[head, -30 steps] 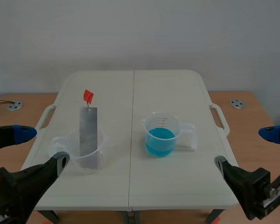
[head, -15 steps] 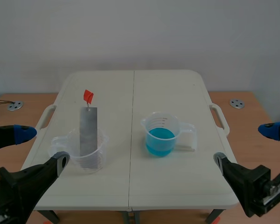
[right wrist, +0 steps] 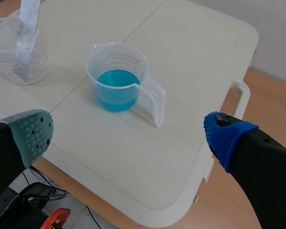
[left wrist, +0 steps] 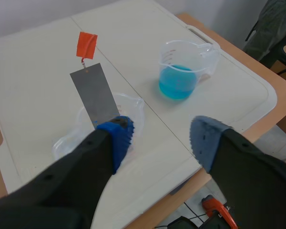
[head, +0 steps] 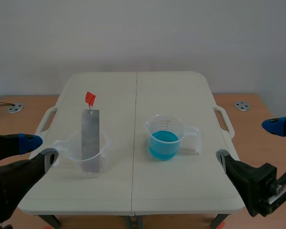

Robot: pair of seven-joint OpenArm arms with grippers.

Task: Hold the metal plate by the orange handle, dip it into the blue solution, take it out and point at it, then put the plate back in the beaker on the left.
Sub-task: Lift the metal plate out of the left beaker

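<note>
The metal plate (head: 90, 136) stands on end in the clear beaker (head: 101, 161) on the left side of the table (head: 171, 90). It is just ahead of the left gripper (left wrist: 162, 138), whose jaws are closing and hold nothing. The right gripper (right wrist: 128, 133), wide open, is well apart from it, with the cup of blue solution (right wrist: 116, 88) ahead. The plate is a flat, dull grey strip with a small orange handle (head: 89, 98) at its top end.

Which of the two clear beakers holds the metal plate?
The left beaker, nearest the left gripper: the metal plate stands in it, orange handle up. The right beaker holds only blue solution.
</note>
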